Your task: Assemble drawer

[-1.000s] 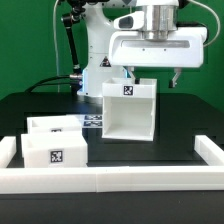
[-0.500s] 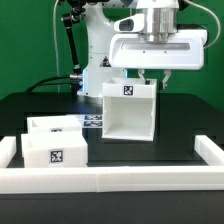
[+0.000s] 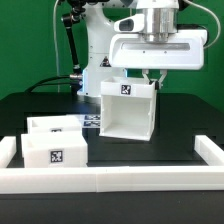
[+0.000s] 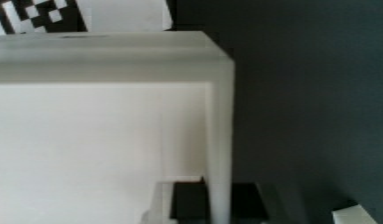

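Observation:
The drawer's tall white housing [image 3: 130, 112] stands upright in the middle of the black table, with a tag on its top front. My gripper [image 3: 156, 80] is directly above it, fingers down at its top edge towards the exterior view's right. In the wrist view the housing [image 4: 99, 120] fills most of the frame. Its thin side wall runs between my two dark pads [image 4: 188, 200], and my gripper [image 4: 218, 200] is shut on that wall. Two small white trays [image 3: 55, 150] [image 3: 52, 124], one with a tag on its front, sit at the exterior view's left.
A long low white rim wall [image 3: 110, 181] runs along the table's front and turns up at both ends. The marker board [image 3: 92, 121] lies flat between the trays and the housing. The arm's base and cables [image 3: 85, 45] stand behind.
My fingers have come together: a second ago they were spread wide above the housing, now they sit close on either side of its side wall. The housing has shifted slightly to the exterior view's left; the trays have not moved.

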